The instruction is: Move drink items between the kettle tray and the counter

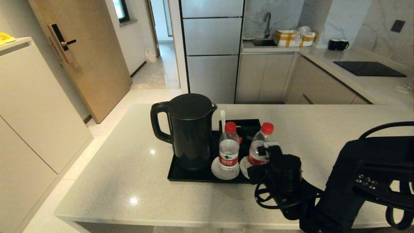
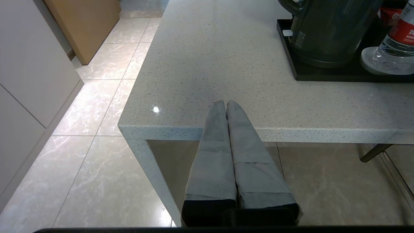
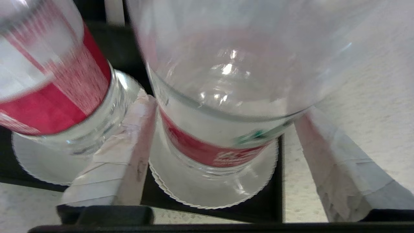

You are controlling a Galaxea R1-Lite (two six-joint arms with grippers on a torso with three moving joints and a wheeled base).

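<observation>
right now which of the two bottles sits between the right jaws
The bottle on the right-hand coaster, farther from the kettle. The open right gripper straddles it; the other bottle, beside the kettle, stands outside.

We see a light grey speckled, glossy worktop carrying a black tray. The kettle is black. Both clear bottles wear red caps and red-and-white labels, and stand on round white coasters. Our left fingers are grey over black bases.

Black kettle, wooden door, black hob, two mugs
</observation>
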